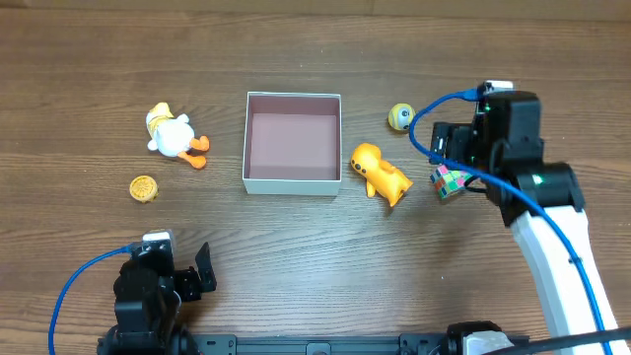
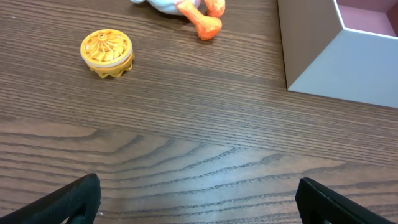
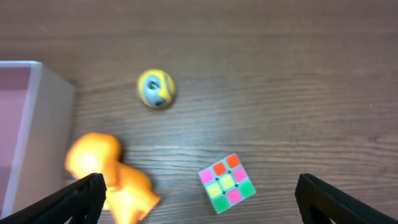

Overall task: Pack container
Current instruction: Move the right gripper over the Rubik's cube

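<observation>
From overhead the right arm hides part of the colourful cube. The right wrist view shows it whole, but the orange dog there is blurred and cut off. The right gripper hovers over the cube, jaws spread wide. The left gripper sits low, jaws likewise spread. The container lies between the duck and the dog — touching neither

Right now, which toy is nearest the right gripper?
The multicoloured cube, framed between the fingers of the open right gripper. The yellow ball and orange toy lie farther off, toward the container.
</observation>
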